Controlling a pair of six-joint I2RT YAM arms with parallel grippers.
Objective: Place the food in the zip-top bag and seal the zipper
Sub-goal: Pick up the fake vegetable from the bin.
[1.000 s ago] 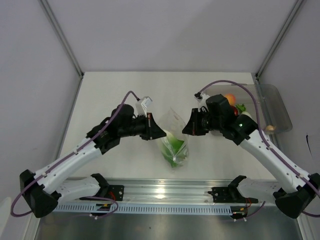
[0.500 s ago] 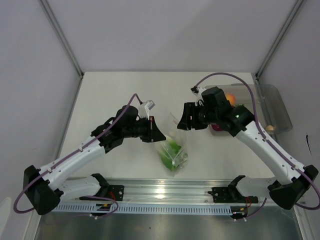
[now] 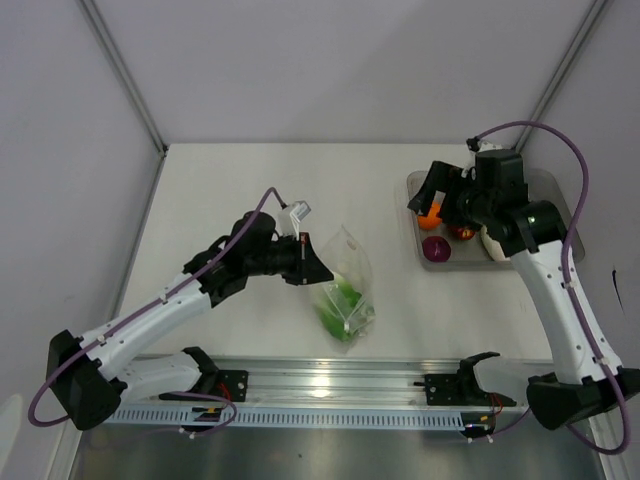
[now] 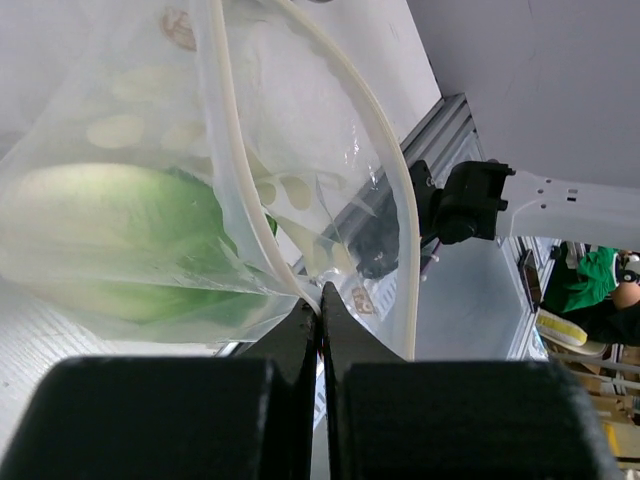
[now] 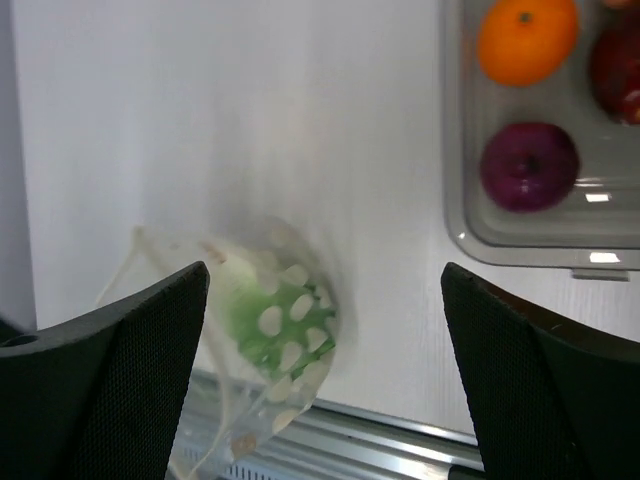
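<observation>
Two hands: left hand [image 4: 320, 310] pinches rim of zip-top bag [image 3: 346, 272]; right hand [image 5: 325, 270] gapes empty.

The bag [image 3: 350, 260] is clear with pale oval spots, and the cabbage [image 3: 340, 301] inside it is green. In the clear tray [image 5: 520, 246] lie an orange fruit [image 5: 527, 38] and a dark purple fruit [image 5: 529, 165].
</observation>
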